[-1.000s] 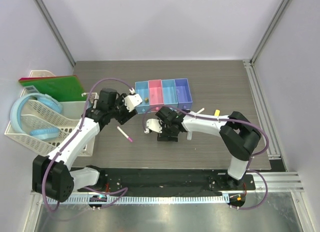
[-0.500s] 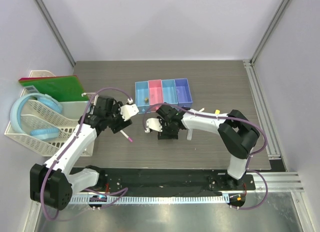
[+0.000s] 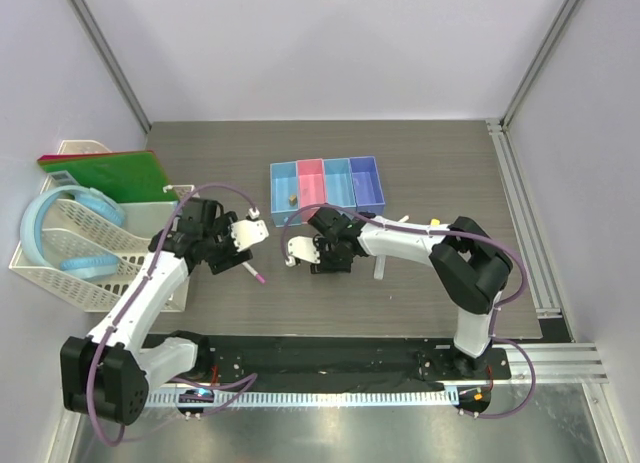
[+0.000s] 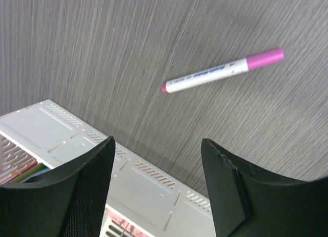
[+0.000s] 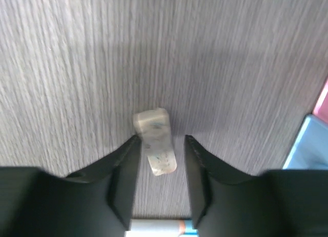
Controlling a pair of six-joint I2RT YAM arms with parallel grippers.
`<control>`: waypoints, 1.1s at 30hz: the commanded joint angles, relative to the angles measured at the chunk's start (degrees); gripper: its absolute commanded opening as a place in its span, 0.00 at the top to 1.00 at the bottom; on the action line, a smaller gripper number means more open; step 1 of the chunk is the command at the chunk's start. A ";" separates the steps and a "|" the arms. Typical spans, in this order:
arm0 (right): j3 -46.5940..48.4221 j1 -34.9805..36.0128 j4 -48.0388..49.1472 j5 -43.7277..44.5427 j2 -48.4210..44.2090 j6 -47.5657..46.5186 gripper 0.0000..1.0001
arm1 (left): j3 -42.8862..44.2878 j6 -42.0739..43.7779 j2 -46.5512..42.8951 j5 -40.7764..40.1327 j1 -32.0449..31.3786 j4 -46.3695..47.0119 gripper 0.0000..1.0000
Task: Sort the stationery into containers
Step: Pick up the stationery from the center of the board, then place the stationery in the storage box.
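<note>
My right gripper (image 5: 161, 139) is open, low over the table, with its jaws on either side of a small pale eraser-like piece (image 5: 155, 142); the left jaw looks to touch it and the right jaw stands apart. A pale tube with an orange band (image 5: 159, 228) shows behind the piece. In the top view the right gripper (image 3: 298, 250) hides the piece. My left gripper (image 4: 158, 144) is open and empty, above a white pen with a pink cap (image 4: 220, 72), which also shows in the top view (image 3: 251, 268). The four joined bins (image 3: 325, 165) stand beyond, with a tan piece (image 3: 290, 197) in the left blue one.
A yellow stick (image 3: 434, 224) and a thin white pen (image 3: 400, 221) lie just beyond the right arm, and another white item (image 3: 380, 269) lies nearer. The white lattice basket (image 3: 95, 245), blue hoop (image 3: 45, 218) and green board (image 3: 100, 173) are at the left. Bin walls (image 5: 310, 137) show at the right wrist view's edge.
My left gripper has pulled back from the left blue bin toward the near left and now hangs over the pink-capped pen. My right gripper has edged slightly left.
</note>
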 commanded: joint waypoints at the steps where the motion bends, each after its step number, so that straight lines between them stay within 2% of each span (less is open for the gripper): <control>1: 0.61 0.82 -0.73 -2.41 3.05 -0.03 0.64 | -0.15 6.19 -2.43 0.08 2.96 -2.52 0.31; 3: 1.40 0.91 -1.17 -2.67 3.05 0.59 0.67 | 0.29 8.12 -2.34 0.35 3.94 -3.58 0.31; 10: 6.23 0.91 -2.23 -2.94 -2.29 5.16 0.67 | -1.54 12.17 -1.46 0.79 8.33 -5.34 0.31; 15: 13.35 1.00 -1.97 -2.94 -4.68 8.76 0.67 | -6.63 14.28 -0.06 -0.44 9.04 0.35 0.31; 19: 16.69 1.18 2.07 1.17 -4.77 8.77 0.67 | -8.93 16.04 1.44 1.05 9.13 2.92 0.31; 25: 26.95 1.26 7.70 10.58 1.99 6.75 0.67 | -10.25 16.92 3.11 3.95 9.13 8.45 0.31; 33: 39.18 0.04 11.13 14.02 15.26 2.00 0.67 | -6.83 16.83 5.65 9.83 9.13 7.06 0.29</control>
